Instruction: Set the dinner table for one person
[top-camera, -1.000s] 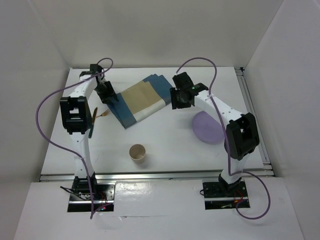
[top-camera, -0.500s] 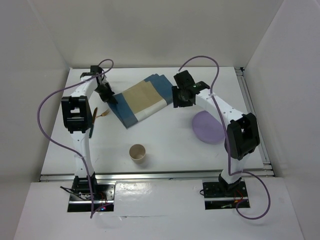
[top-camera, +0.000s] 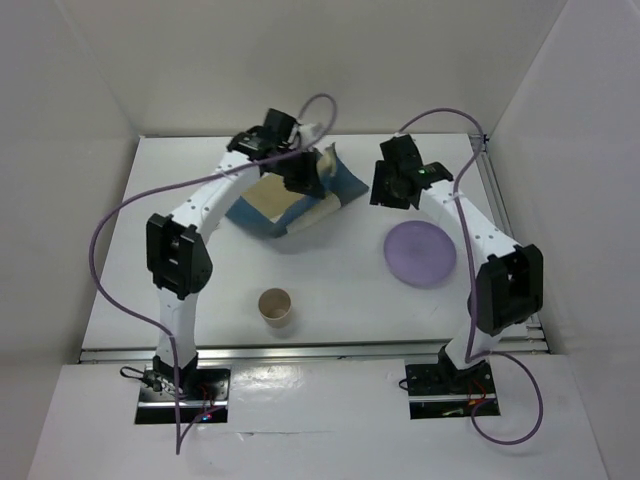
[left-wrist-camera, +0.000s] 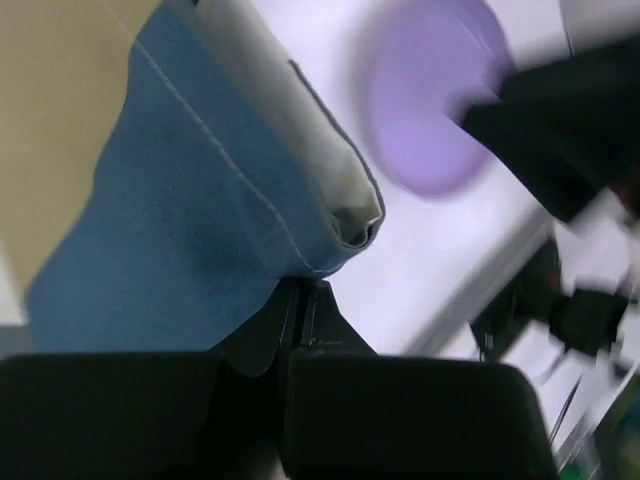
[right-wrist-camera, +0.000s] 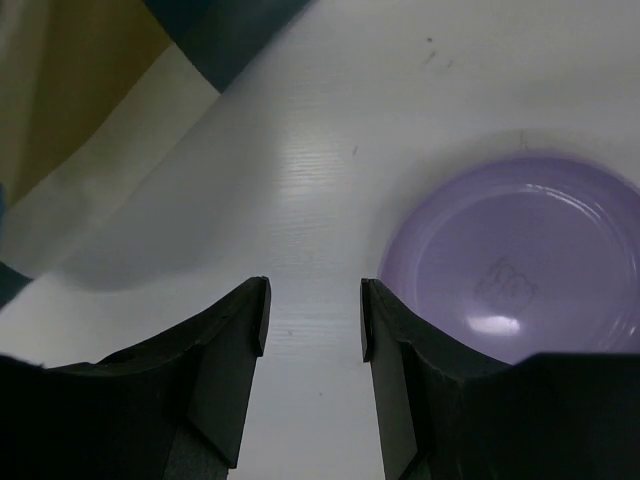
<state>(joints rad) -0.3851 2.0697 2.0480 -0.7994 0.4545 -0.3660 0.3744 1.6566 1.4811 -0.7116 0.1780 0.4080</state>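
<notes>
The blue-and-tan striped placemat (top-camera: 262, 203) lies bunched at the back middle of the white dinner table (top-camera: 340, 290). My left gripper (top-camera: 305, 178) is shut on its blue edge (left-wrist-camera: 180, 220) and holds that edge lifted and folded over; in the left wrist view the gripper (left-wrist-camera: 304, 292) pinches the cloth's corner. My right gripper (top-camera: 388, 195) is open and empty just right of the placemat, above bare table beside the purple plate (top-camera: 420, 253). In the right wrist view the gripper (right-wrist-camera: 313, 300) shows the plate (right-wrist-camera: 520, 260) at its right and the placemat (right-wrist-camera: 90, 120) at upper left.
A tan paper cup (top-camera: 275, 305) stands upright near the front middle. The plate also shows blurred in the left wrist view (left-wrist-camera: 430, 110). White walls enclose the table; a metal rail (top-camera: 500, 200) runs along the right edge. The left arm (top-camera: 178, 255) spans the table's left side.
My left gripper has swung right across the table, dragging the placemat's left edge with it so the cloth now lies folded. My right gripper has stayed open and moved right.
</notes>
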